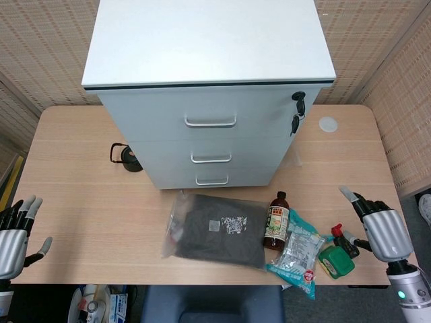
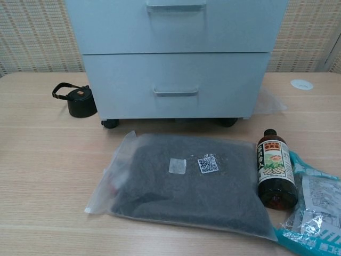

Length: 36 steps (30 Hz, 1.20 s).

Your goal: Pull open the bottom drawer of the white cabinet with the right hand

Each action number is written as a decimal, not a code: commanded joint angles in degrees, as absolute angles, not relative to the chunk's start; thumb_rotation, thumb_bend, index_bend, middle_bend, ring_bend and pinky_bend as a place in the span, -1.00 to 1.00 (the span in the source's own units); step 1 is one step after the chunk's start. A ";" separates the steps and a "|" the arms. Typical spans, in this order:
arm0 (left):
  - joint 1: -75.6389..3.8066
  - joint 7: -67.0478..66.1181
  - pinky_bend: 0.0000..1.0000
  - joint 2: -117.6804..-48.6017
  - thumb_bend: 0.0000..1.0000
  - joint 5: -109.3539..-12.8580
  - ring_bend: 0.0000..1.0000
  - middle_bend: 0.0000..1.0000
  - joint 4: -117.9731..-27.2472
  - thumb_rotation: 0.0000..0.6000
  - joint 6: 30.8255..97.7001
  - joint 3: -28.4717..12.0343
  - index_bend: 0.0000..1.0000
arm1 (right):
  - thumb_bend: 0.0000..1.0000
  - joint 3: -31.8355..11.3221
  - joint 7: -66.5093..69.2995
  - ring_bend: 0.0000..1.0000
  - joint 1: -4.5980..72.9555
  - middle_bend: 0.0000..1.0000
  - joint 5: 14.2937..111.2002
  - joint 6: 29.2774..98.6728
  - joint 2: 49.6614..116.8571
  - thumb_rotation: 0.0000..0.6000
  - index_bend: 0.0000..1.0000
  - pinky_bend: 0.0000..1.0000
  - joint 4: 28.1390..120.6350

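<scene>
The white cabinet (image 1: 209, 81) stands at the back middle of the table, with three closed drawers. Its bottom drawer (image 1: 212, 176) (image 2: 175, 85) carries a small silver handle (image 1: 212, 180) (image 2: 176, 92). My right hand (image 1: 377, 227) hovers open at the table's right front edge, well to the right of the cabinet and holding nothing. At the left front edge my left hand (image 1: 15, 235) is also open with its fingers spread. Neither hand shows in the chest view.
A clear bag of dark material (image 1: 217, 229) (image 2: 184, 184) lies right in front of the cabinet. A brown bottle (image 1: 277, 221) (image 2: 275, 169), a teal snack packet (image 1: 296, 252) and a green spray bottle (image 1: 339, 256) lie right of it. A black kettle (image 1: 128, 158) sits left of the cabinet.
</scene>
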<state>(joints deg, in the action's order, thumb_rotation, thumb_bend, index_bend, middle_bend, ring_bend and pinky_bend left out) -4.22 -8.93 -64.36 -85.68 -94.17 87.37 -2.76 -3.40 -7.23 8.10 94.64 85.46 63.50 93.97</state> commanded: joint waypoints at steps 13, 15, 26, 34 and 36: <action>-4.78 -9.05 -0.77 -64.00 -0.40 -86.34 -1.00 -1.00 -94.53 1.00 87.11 -2.95 -1.00 | -0.46 -5.68 -15.35 0.86 20.54 0.80 94.18 67.93 65.66 1.00 -0.55 0.85 102.10; -4.86 -9.15 -0.77 -63.98 -0.40 -86.38 -1.00 -1.00 -94.56 1.00 86.91 -2.87 -1.00 | -0.24 -6.32 -16.39 0.88 22.41 0.82 93.05 65.36 66.22 1.00 -0.55 0.88 103.06; -4.92 -9.55 -0.77 -63.96 -0.35 -86.24 -1.00 -1.00 -94.54 1.00 86.76 -2.84 -1.00 | 0.27 -10.69 -21.47 0.89 31.41 0.86 83.81 55.17 70.82 1.00 -0.58 0.88 103.54; -5.27 -10.34 -0.77 -64.15 -0.36 -86.52 -1.00 -1.00 -94.75 1.00 86.53 -2.87 -1.00 | 0.36 -12.73 -27.18 0.89 36.89 0.85 76.02 50.60 73.32 1.00 -0.73 0.88 103.43; -5.37 -10.43 -0.77 -64.26 -0.36 -86.63 -1.00 -1.00 -94.77 1.00 86.51 -2.89 -1.00 | 0.37 -13.00 -28.72 0.89 38.35 0.85 74.17 49.67 73.96 1.00 -0.75 0.88 103.37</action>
